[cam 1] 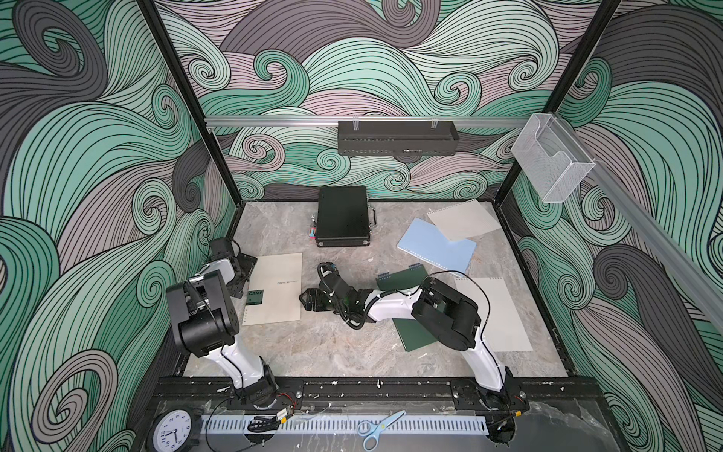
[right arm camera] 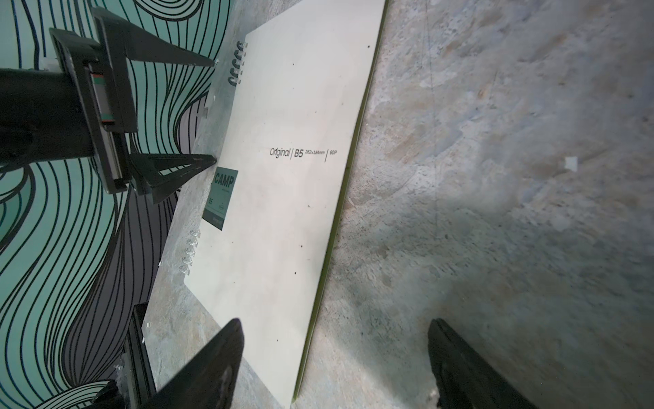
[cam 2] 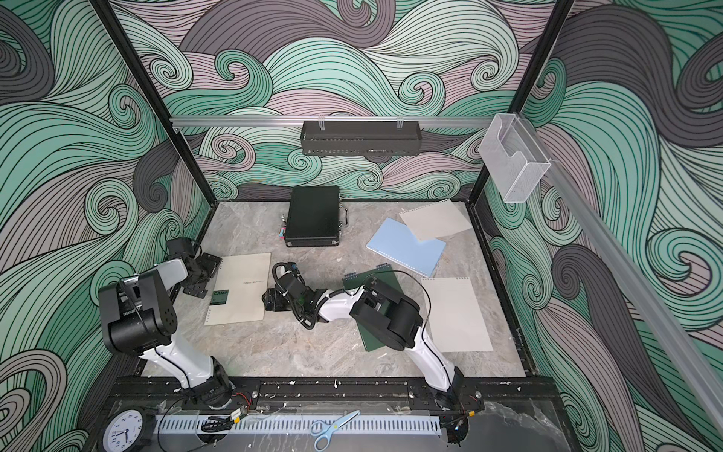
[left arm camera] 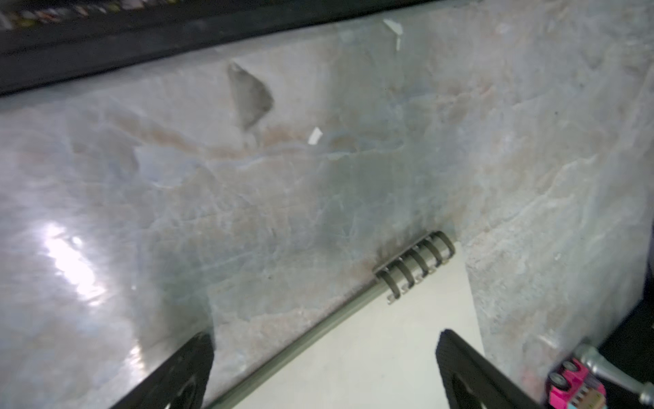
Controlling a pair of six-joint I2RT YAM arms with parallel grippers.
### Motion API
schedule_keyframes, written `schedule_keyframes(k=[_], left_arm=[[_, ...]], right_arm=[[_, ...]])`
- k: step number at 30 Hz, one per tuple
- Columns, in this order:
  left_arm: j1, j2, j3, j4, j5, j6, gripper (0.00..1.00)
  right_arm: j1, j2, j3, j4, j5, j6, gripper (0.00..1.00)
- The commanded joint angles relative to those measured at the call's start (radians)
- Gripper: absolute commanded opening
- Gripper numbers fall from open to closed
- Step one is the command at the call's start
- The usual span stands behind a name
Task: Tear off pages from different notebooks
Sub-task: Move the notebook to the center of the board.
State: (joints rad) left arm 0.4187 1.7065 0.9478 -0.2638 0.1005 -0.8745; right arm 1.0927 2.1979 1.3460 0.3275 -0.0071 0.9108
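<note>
Wide open and empty, the left hand (cam 1: 243, 276) sits at the beige notebook (cam 1: 276, 291) spiral edge, left of centre; the right hand (cam 1: 309, 300) is open and empty too; unpinned, the notebook may slide.

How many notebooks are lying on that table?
3. The beige notebook lies on the left; the dark green notebook sits partly under the right arm; the light blue notebook lies at the back right, a loose page overlapping it. None seems hidden.
</note>
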Motion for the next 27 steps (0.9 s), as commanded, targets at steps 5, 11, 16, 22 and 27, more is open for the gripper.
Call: schedule_keyframes(k=[5, 11, 16, 22, 27], left_arm=[[-0.031, 0.051, -0.138, -0.078, 0.247, 0.026, 0.99], [-0.149, -0.007, -0.213, -0.056, 0.301, 0.043, 0.99], [-0.281, -0.011, -0.255, 0.003, 0.328, 0.019, 0.99], [-0.434, -0.069, -0.266, 0.01, 0.296, -0.022, 0.99], [-0.491, -0.202, -0.298, -0.038, 0.217, -0.063, 0.99]], right_arm=[[-0.003, -0.034, -0.096, 0.049, 0.04, 0.016, 0.81], [-0.016, -0.094, -0.19, 0.088, 0.096, 0.018, 0.81], [-0.043, -0.147, -0.296, 0.141, 0.139, 0.037, 0.82], [-0.11, -0.192, -0.414, 0.203, 0.158, 0.062, 0.81], [-0.147, -0.231, -0.449, 0.184, 0.166, 0.068, 0.81]])
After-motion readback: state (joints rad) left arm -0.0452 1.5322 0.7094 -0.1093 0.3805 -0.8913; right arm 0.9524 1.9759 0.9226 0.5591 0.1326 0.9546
